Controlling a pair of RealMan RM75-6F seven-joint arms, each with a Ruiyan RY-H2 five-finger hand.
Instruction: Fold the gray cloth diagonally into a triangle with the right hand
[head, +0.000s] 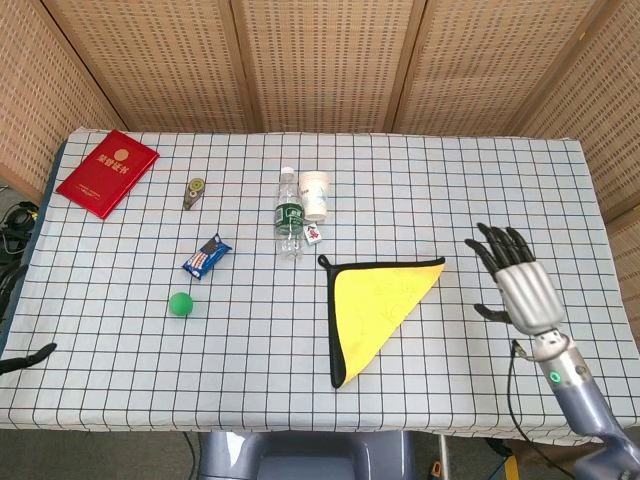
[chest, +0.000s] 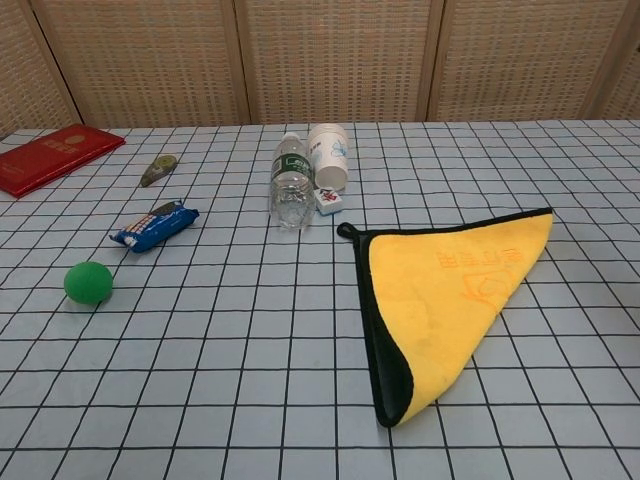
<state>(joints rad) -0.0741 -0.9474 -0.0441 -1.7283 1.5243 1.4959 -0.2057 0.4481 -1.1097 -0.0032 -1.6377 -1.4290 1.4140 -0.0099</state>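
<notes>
The cloth lies folded into a triangle on the checked table, yellow side up with a dark border along its left and top edges. My right hand hovers well to the right of it, fingers spread and holding nothing; the chest view does not show it. A dark tip of my left hand shows at the left edge of the head view, too little to tell its state.
A water bottle, a paper cup and a small tile stand just behind the cloth's left corner. Further left are a blue snack packet, a green ball, a small tool and a red booklet.
</notes>
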